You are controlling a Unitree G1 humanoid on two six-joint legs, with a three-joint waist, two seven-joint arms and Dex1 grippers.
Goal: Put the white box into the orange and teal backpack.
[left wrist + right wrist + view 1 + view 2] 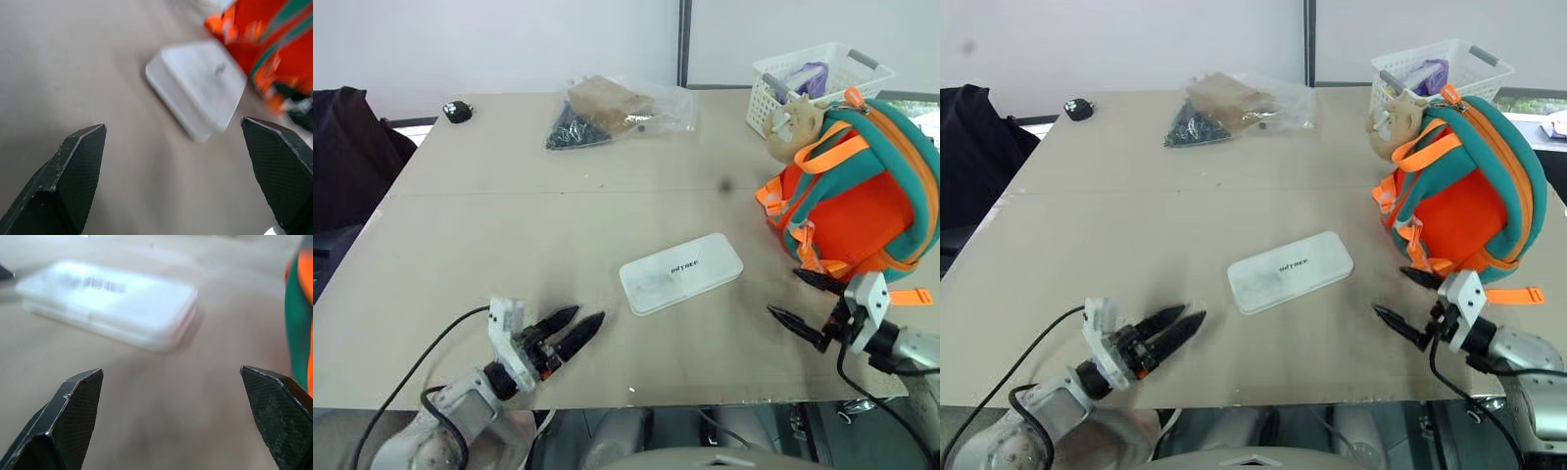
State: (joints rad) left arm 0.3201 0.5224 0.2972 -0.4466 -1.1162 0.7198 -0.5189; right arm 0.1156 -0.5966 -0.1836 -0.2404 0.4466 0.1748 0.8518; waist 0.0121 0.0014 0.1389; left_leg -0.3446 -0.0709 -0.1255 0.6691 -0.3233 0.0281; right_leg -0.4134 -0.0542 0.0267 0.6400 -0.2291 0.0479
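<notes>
Box [680, 273]: smooth white plastic, slight sheen. Backpack [862, 201]: matt fabric. Table [509, 225]: matt beige. Basket [766, 93]: white plastic lattice. Fingers [73, 413]: black, textured.

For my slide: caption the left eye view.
Open left gripper and right gripper flank flat white plastic box beside orange and teal fabric backpack.

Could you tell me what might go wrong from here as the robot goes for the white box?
1. The white box lies flat and thin on the table; the open left gripper or right gripper may slide it rather than lift it.
2. The right gripper sits close beside the orange and teal backpack and could snag its loose straps or nudge it.
</notes>
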